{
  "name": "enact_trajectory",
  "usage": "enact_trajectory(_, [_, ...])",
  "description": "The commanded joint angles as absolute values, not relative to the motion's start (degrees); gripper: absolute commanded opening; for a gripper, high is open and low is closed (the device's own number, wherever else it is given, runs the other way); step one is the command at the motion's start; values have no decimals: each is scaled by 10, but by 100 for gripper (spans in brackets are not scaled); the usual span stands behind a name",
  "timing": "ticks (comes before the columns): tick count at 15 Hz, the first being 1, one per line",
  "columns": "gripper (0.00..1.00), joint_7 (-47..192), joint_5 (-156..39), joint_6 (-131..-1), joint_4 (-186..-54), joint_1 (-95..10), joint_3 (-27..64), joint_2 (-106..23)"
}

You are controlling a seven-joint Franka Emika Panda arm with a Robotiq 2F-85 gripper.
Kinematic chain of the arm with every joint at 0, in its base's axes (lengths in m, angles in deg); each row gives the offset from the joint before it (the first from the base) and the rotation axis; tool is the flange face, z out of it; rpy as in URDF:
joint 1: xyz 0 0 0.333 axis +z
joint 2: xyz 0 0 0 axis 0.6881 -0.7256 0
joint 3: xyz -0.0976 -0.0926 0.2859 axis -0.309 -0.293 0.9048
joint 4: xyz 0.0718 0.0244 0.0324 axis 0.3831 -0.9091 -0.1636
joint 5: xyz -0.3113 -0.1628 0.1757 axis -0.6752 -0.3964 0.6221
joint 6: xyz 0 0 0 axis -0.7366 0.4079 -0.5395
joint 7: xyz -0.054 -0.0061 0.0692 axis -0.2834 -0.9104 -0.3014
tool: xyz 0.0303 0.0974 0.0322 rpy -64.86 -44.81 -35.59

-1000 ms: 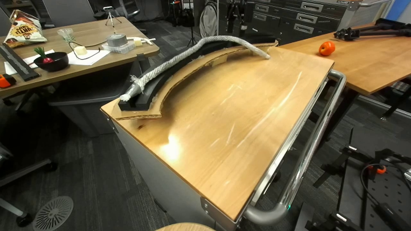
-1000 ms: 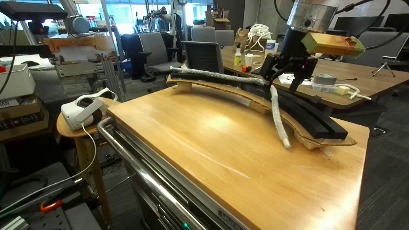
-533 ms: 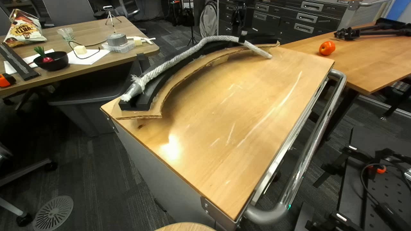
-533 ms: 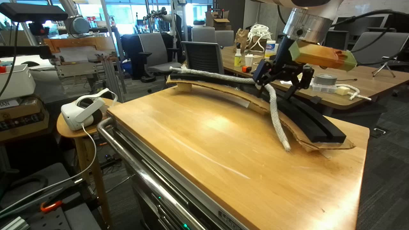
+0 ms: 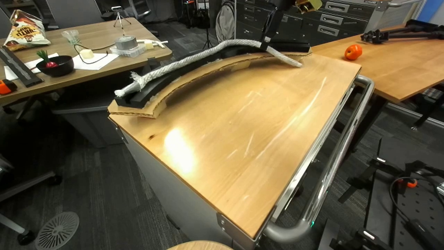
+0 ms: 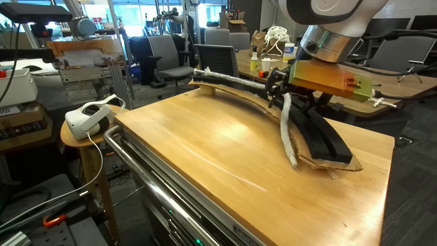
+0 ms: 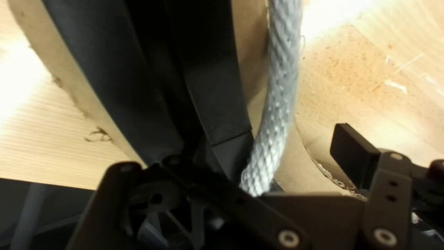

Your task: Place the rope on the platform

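Observation:
The white braided rope [image 6: 239, 80] lies along the far part of the black curved platform [image 6: 329, 143] in an exterior view. Its near part bends off the inner edge and hangs down to the wooden top. The rope [image 5: 194, 57] and platform [image 5: 138, 99] also show in an exterior view, the knotted, taped end over the platform's end. My gripper [image 6: 288, 107] is open, tilted low over the platform, with the rope between its spread fingers. In the wrist view the rope [image 7: 282, 69] runs beside the grooved platform [image 7: 215, 86], its lower part hidden behind the gripper [image 7: 263, 159].
The platform sits on curved cardboard [image 5: 154, 111] on a wooden-topped cart [image 5: 242, 156] with a metal handle [image 5: 333, 173]. A table [image 5: 138, 31] with tape, a bowl and a bag stands beside it. A headset [image 6: 90, 118] rests on a stool.
My gripper has come down and tilted, shifting left in an exterior view. The platform, cardboard and rope have slid and turned on the cart top, the near end moving left there.

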State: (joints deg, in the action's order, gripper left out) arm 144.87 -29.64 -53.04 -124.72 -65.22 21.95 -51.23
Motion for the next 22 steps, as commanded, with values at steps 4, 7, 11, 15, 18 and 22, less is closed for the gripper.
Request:
enact_trajectory(4, [36, 1413, -295, -678, -1404, -626, 206, -415])
enact_trajectory(7, [14, 1393, -322, -766, -1438, -609, 201, -400])
enact_trajectory(11, [12, 1349, -400, -810, -1469, -581, 191, -378])
enact_trajectory(15, [11, 1276, -503, -812, -1488, -557, 177, -358])
enact_trajectory(18, [12, 1237, -559, -801, -1496, -549, 173, -344])
enact_trajectory(22, [62, 1247, -575, -800, -1500, -555, 178, -331])
